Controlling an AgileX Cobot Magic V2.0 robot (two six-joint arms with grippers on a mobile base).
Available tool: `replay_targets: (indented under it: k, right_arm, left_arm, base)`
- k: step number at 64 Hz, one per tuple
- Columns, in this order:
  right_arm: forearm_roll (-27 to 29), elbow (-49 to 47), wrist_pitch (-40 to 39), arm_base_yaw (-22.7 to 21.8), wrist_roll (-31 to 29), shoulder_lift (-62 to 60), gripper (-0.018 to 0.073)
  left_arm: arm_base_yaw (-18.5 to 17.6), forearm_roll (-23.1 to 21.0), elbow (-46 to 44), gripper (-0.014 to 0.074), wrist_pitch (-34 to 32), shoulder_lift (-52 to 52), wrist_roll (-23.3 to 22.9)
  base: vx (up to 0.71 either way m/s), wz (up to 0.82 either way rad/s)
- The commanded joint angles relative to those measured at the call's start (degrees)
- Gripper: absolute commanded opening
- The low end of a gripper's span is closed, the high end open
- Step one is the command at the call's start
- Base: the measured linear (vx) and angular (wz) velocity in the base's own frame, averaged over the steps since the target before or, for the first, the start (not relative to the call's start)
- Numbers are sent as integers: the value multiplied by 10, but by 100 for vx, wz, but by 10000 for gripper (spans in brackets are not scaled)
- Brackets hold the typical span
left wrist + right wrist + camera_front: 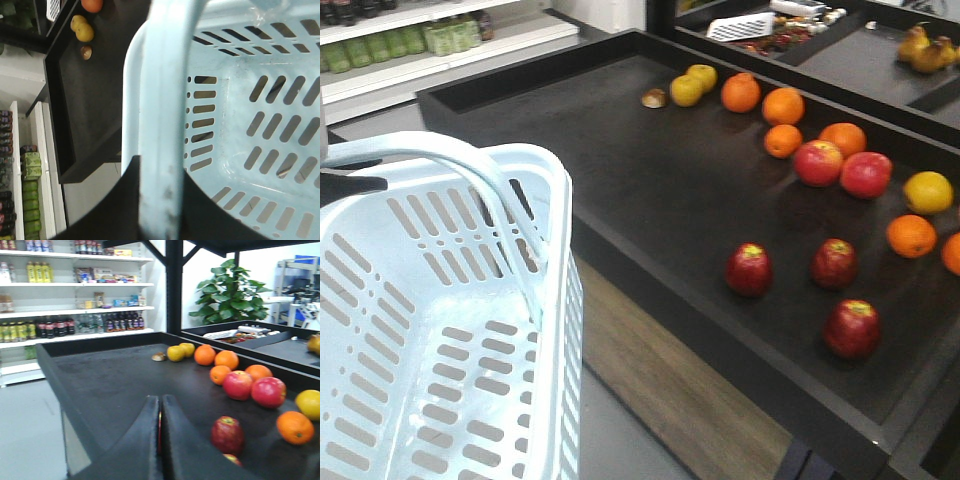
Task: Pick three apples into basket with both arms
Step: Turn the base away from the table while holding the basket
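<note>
**Front view:** Your pale blue basket fills the lower left of the frame with its handle raised. The three dark apples lie on the black display tray at lower right. Two are side by side and one is nearer the bottom edge, all well apart from the basket. Brighter red apples and oranges sit above them, toward the upper right.

**Left wrist view:** Your left gripper is at bottom centre. Its dark fingers are clamped on either side of the handle, which runs up the middle of the frame. The slotted basket is at right.

**Right wrist view:** Your right gripper is at bottom centre over the tray. Its fingers are pressed together to a thin slit and hold nothing. One dark apple stands at lower right and a second peeks up at the bottom edge. A sliver of red shows through the slit.
</note>
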Motion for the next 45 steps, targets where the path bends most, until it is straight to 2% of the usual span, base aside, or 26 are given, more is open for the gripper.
replay_targets:
  k: [1,45]
  right_arm:
    - [-4,8,-42,0,0,-8,-8]
    - [-4,8,-42,0,0,-8,-8]
  left_arm:
    - [-2,7,-17,-6,-43,-9,-9]
    - [-2,7,-17,-6,-43,-9,-9]
  base:
    - [-6,39]
    - [-3,32]
